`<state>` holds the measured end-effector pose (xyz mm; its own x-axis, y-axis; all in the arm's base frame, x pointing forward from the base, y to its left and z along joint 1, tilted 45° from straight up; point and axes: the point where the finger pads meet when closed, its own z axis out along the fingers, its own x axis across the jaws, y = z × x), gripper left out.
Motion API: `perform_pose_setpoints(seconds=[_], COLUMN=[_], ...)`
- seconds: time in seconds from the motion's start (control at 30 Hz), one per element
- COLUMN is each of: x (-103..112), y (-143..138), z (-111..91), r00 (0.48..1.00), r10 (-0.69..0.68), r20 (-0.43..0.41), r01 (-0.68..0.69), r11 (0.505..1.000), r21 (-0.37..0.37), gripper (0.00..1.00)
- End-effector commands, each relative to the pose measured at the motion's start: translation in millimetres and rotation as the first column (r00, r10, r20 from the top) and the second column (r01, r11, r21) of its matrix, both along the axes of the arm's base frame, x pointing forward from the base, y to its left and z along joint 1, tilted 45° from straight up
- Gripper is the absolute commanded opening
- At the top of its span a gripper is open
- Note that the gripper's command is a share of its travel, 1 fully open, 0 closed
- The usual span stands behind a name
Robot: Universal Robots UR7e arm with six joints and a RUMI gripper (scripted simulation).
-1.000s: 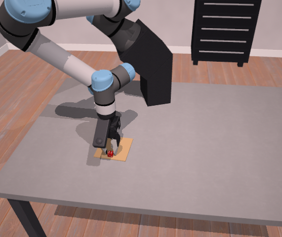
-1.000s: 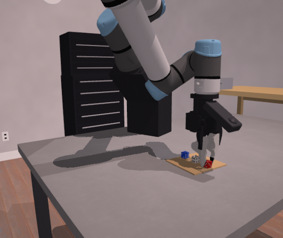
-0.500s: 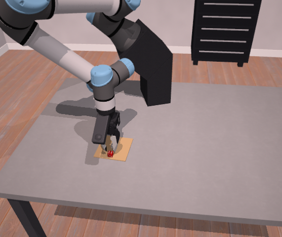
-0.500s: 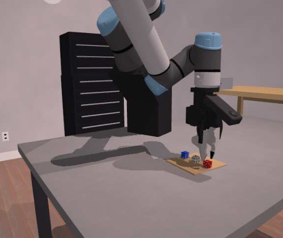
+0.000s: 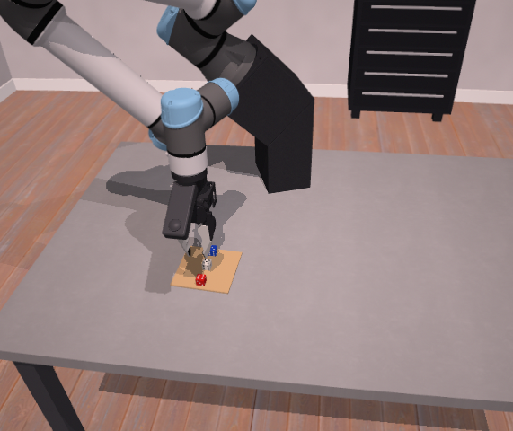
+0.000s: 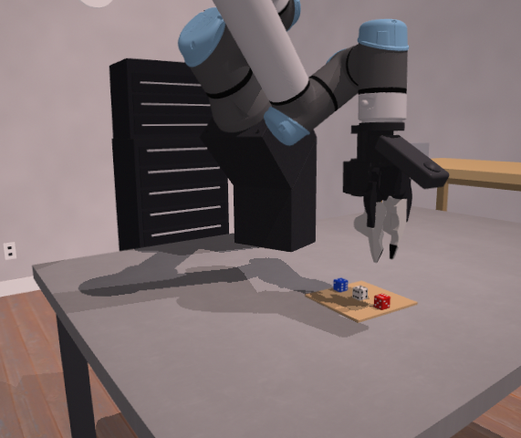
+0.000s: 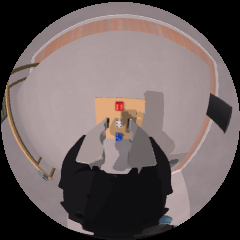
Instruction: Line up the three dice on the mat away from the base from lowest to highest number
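Note:
Three dice sit flat in a row on the tan mat [image 5: 206,271]: a blue die [image 5: 213,250] nearest the robot's base, a white die [image 5: 206,264] in the middle and a red die [image 5: 200,279] farthest. The exterior view shows the blue die [image 6: 339,284], the white die [image 6: 359,292] and the red die [image 6: 381,301] apart from each other on the mat [image 6: 360,301]. My gripper [image 6: 382,256] hangs well above the mat, slightly open, with nothing between its fingers. In the wrist view the gripper [image 7: 118,125] frames the red die [image 7: 119,105], white die [image 7: 119,122] and blue die [image 7: 119,136] far below.
The robot's black base block [image 5: 279,139] stands at the back of the grey table. A black drawer cabinet [image 5: 410,56] stands on the floor behind. A wooden bench [image 6: 495,174] stands off to the side of the table.

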<state>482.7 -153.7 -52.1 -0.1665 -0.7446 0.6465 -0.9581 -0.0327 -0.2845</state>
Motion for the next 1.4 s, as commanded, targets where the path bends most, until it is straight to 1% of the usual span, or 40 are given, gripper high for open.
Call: perform_pose_setpoints(seconds=[0.0, 0.07, 0.1, 1.0, 1.17, 1.37], x=[-4.9, -4.9, -4.4, -5.7, -8.8, -14.8], y=[8.3, 8.4, 8.3, 10.9, 20.0, 37.8], z=[7.4, 7.6, 7.8, 10.2, 20.0, 38.9], r00=[1.0, 1.0, 1.0, 1.0, 1.0, 1.0], r10=[-0.007, -0.007, -0.007, -0.007, -0.007, -0.007], r20=[-0.01, -0.01, -0.009, -0.01, -0.01, -0.01], r01=[0.007, 0.007, 0.007, 0.007, 0.007, 0.007], r11=[1.0, 1.0, 1.0, 1.0, 1.0, 1.0], r21=[0.003, 0.003, 0.003, 0.003, 0.003, 0.003], gripper=[0.21, 0.21, 1.0, 1.0, 1.0, 1.0])
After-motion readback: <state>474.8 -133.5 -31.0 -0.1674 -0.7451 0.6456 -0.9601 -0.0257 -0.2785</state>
